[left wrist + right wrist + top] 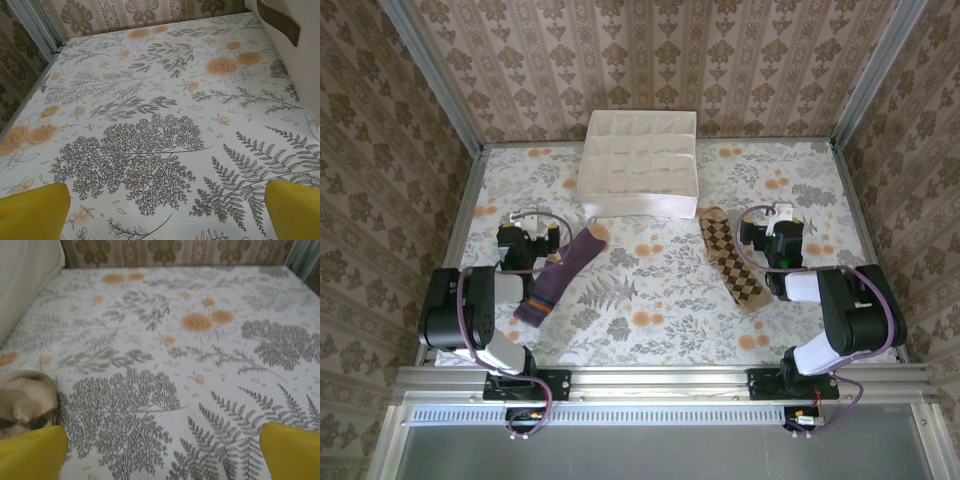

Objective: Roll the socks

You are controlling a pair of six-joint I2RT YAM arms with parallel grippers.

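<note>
The dark purple sock lies flat and slanted on the left of the table, its brownish toe toward the white box. The brown-and-tan diamond-checked sock lies flat on the right; in the right wrist view its toe end shows at the lower left. My left gripper is raised just left of the purple sock, open, with only tablecloth between its yellow fingertips. My right gripper sits just right of the checked sock, open, with nothing between its yellow fingertips.
A white compartmented box stands at the back centre; its side shows at the right of the left wrist view and at the upper left of the right wrist view. Patterned walls and metal rails enclose the floral tablecloth.
</note>
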